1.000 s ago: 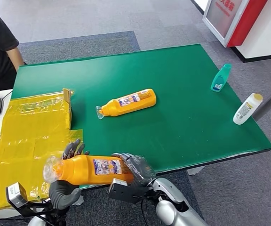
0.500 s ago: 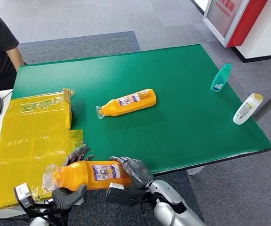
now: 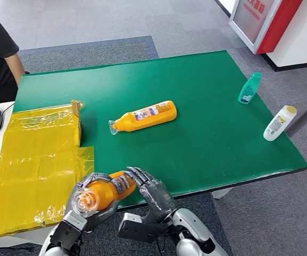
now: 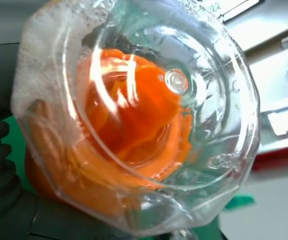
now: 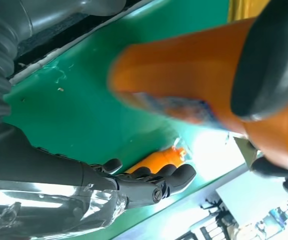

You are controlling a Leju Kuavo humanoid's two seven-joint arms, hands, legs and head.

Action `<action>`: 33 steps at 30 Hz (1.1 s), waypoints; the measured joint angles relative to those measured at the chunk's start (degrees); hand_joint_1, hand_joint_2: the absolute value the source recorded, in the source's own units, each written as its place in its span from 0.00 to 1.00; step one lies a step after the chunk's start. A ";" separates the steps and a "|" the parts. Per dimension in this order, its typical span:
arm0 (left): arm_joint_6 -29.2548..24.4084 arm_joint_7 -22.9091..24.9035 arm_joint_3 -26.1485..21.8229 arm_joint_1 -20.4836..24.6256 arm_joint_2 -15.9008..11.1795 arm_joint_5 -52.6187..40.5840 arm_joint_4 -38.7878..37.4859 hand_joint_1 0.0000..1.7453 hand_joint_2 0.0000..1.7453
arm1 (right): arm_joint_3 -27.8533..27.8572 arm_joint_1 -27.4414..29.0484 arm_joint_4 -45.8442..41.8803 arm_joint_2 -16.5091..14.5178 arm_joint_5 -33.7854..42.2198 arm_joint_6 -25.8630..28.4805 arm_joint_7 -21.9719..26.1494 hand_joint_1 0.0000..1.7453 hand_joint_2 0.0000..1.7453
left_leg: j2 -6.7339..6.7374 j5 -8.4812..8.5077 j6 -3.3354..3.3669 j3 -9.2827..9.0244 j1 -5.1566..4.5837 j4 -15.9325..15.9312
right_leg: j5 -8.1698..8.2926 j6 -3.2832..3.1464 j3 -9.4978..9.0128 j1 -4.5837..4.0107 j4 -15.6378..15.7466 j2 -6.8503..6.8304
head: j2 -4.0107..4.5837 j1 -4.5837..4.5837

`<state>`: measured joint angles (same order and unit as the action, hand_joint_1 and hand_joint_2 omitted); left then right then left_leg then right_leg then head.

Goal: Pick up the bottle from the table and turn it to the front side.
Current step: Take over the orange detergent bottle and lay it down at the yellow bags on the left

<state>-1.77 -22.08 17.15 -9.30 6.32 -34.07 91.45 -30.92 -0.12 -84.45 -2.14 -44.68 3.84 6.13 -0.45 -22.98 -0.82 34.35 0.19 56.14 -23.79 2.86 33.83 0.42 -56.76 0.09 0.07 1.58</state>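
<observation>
I've got the left hand (image 3: 81, 205) with fingers wrapped around the neck end of the orange bottle (image 3: 107, 191), clear cap (image 4: 142, 115) pointing at the camera, held just off the near edge of the green bench (image 3: 208, 133). Right hand (image 3: 154, 193) is open beside the bottle's far end, fingers off it. Further right on the bench: a second orange bottle (image 3: 144, 116) lying flat mid-bench, then a teal bottle (image 3: 249, 88) and a white bottle (image 3: 280, 122) near the right edge.
</observation>
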 joint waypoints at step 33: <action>-16.33 25.67 -13.01 -0.92 -6.38 -52.33 6.55 1.00 1.00 | 6.14 20.66 -14.83 4.89 6.69 8.61 1.88 0.00 1.00 | 0.01 -0.20 -0.07 0.02 0.01 0.00 | -0.16 -0.07 0.06 -0.01 0.00 0.00 | 0.00 -0.01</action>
<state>-18.10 3.59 4.13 -10.22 -0.05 -86.40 98.00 -24.78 20.54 -99.28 2.75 -38.00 12.45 8.00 -0.44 -23.17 -0.89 34.36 0.20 56.14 -23.94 2.79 33.90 0.41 -56.76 0.10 0.07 1.58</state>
